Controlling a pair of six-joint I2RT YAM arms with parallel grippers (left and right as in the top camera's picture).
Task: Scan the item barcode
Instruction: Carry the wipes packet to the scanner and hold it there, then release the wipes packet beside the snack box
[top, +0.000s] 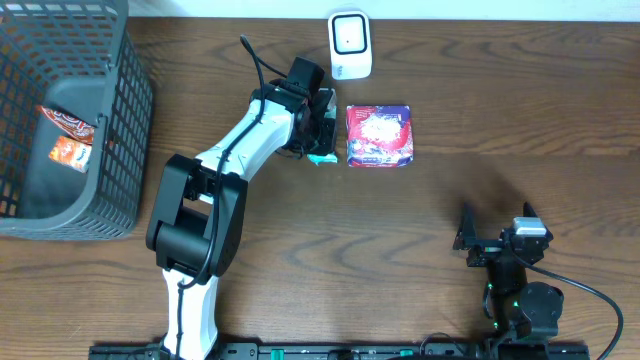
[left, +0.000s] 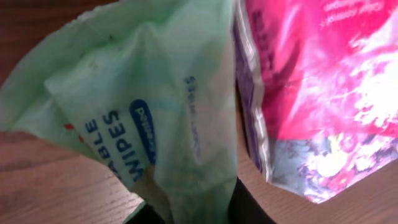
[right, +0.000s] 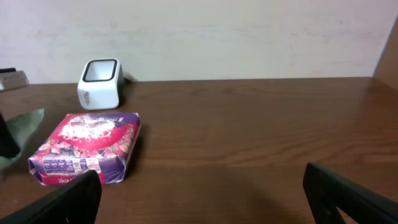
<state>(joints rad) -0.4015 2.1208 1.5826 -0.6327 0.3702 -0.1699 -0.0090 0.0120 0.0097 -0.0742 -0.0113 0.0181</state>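
Observation:
My left gripper (left: 199, 208) is shut on a pale green pack of wipes (left: 149, 99), whose lower edge is pinched between the two black fingers (left: 249, 205). From above, that gripper (top: 322, 135) hovers just left of a pink and purple packet (top: 380, 135) lying flat on the table. The white barcode scanner (top: 350, 45) stands behind them, close to the table's far edge. The wipes pack almost touches the pink packet (left: 323, 87). My right gripper (top: 500, 235) is held above the table at the front right, open and holding nothing (right: 202, 199).
A dark mesh basket (top: 120, 120) stands at the far left with orange snack packets (top: 68, 150) inside. The right wrist view shows the scanner (right: 99, 84), the pink packet (right: 87, 146) and a pale wall behind the table.

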